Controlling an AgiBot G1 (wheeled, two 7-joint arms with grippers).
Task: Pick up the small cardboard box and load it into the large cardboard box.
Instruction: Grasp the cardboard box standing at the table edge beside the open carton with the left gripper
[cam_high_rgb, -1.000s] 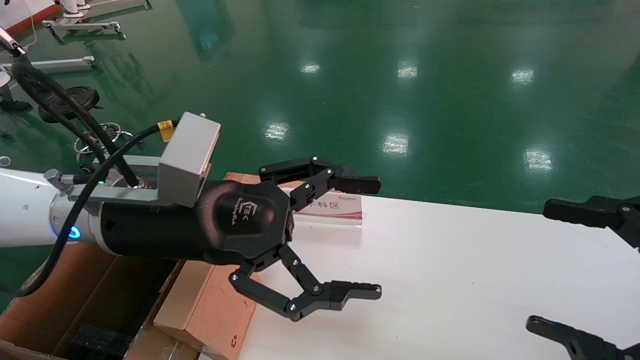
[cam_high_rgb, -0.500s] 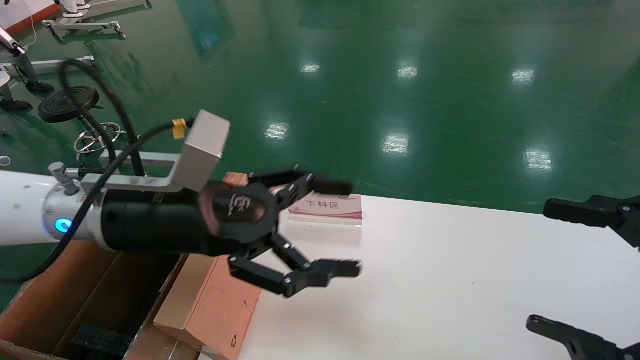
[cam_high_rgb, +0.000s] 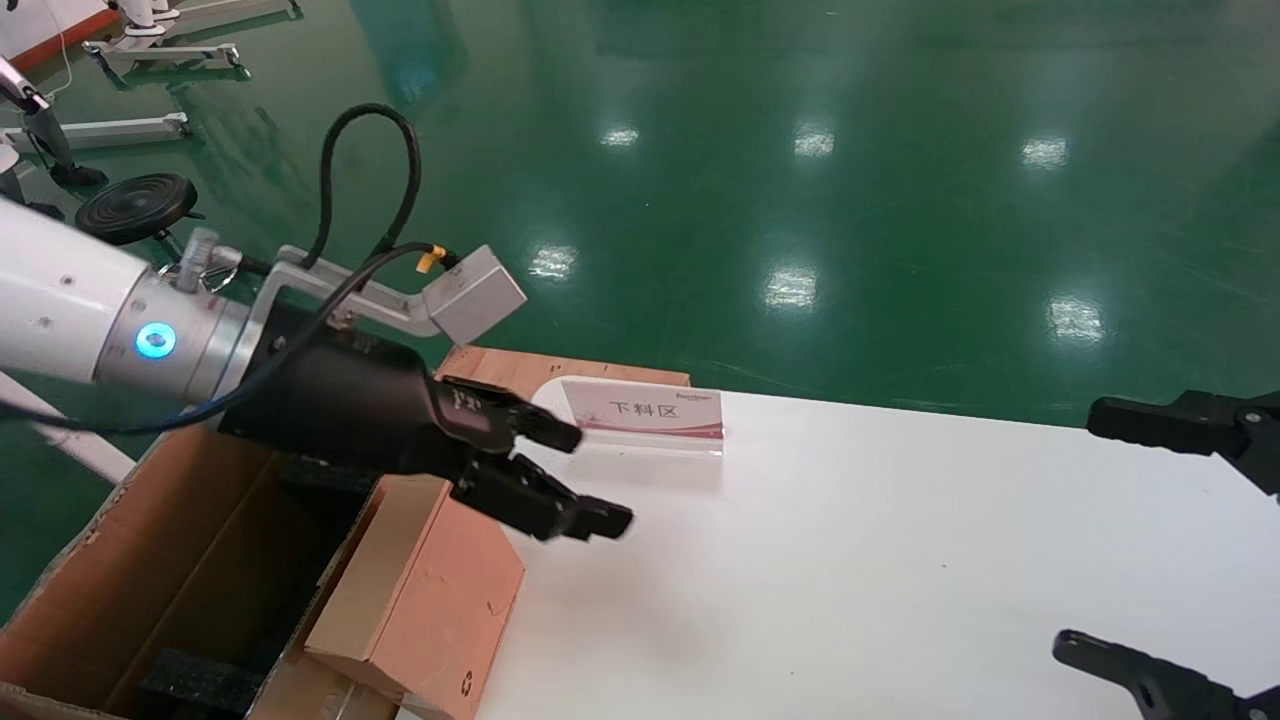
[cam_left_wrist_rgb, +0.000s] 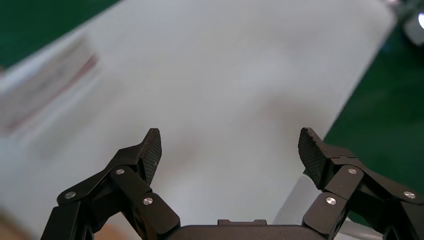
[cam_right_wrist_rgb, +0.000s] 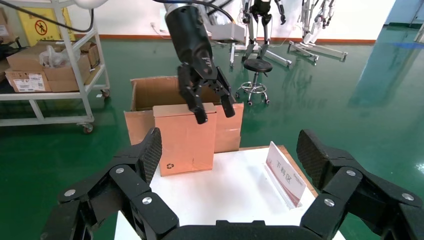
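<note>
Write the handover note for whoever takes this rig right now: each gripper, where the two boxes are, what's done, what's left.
Left gripper: open, empty, above the table's left end, just past the small box.
Right gripper: open, empty, parked at the table's right side.
Small box: stands tilted at the table's left edge, against the large box, which sits open beside the table.
Done: nothing gripped yet.
Left: grasp the small box, lift it, load it into the large box.

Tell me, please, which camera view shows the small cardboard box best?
The right wrist view: the small cardboard box shows its whole broad face, upright at the table's edge before the large cardboard box, with the open left gripper above it. The head view shows it partly cropped. The left wrist view shows only a blurred sliver of it.
</note>
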